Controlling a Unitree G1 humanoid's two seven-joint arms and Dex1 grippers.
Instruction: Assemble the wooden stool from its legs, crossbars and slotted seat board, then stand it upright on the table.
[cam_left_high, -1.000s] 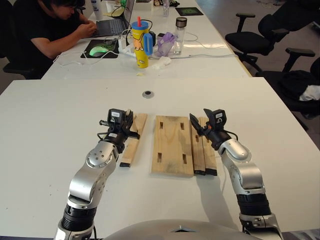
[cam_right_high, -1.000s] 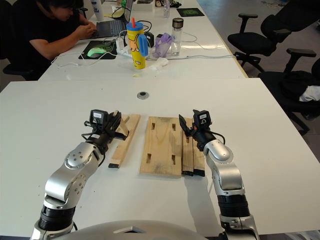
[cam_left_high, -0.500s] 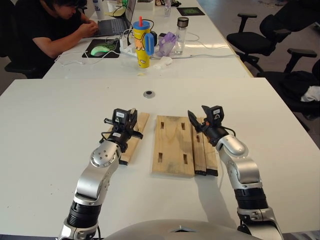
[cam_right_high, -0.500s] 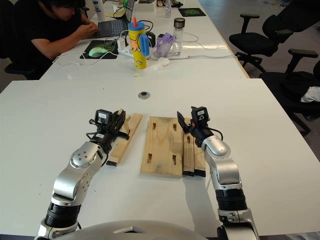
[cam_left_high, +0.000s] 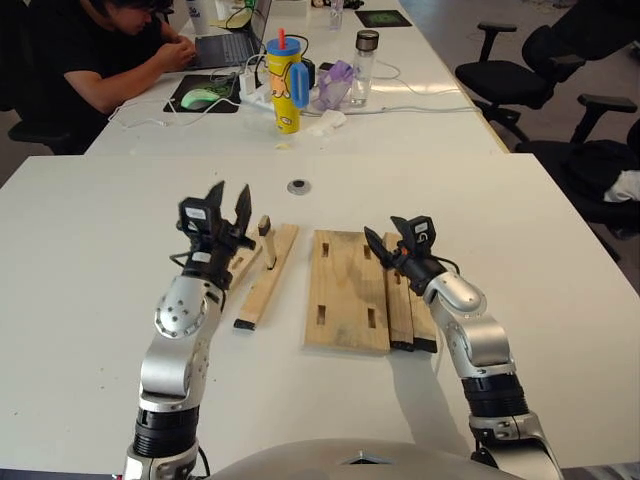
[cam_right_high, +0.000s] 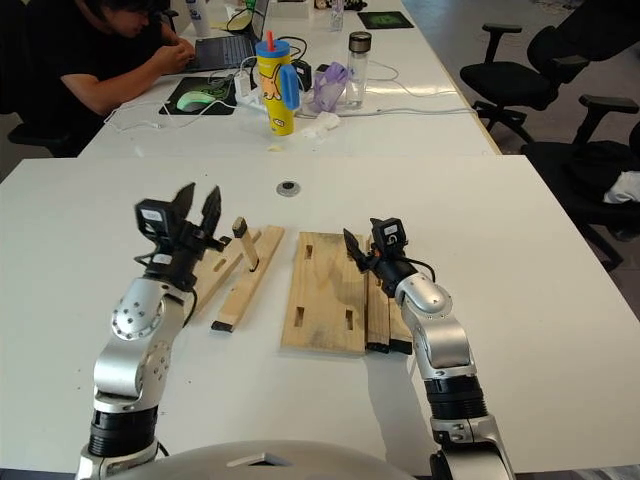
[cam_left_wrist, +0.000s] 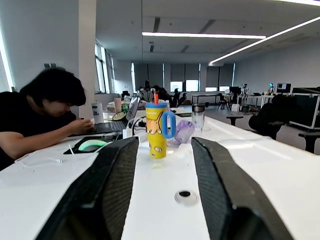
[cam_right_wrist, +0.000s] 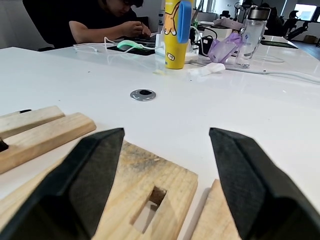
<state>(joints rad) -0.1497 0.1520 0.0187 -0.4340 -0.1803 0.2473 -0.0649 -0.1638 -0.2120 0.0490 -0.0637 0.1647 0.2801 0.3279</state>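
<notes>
Left hand (cam_left_high: 228, 196) hovers above the white surface (cam_left_high: 100, 250) in the head views, its 2 fingers pointing up and partly open, holding nothing. Just beside it on the surface lies a long wooden bar (cam_left_high: 262, 285), and a shorter piece (cam_left_high: 267, 245) with a dark end sticks up from it, though I cannot tell whether it stands or leans. Right hand (cam_left_high: 384, 246) sits low over the far right corner of the slotted seat board (cam_left_high: 344, 290), also partly open and empty. That board lies flat in the middle of the surface, with 2 more bars (cam_left_high: 410, 305) flat against its right edge. From the left wrist, the 2 dark fingers (cam_left_wrist: 112, 190) frame a metal grommet (cam_left_wrist: 184, 195) set in the surface and a yellow cup (cam_left_wrist: 157, 130) on the next surface behind. From the right wrist, the fingers (cam_right_wrist: 85, 170) stand far apart above the board's corner, with 1 slot (cam_right_wrist: 150, 197) showing between them.
</notes>
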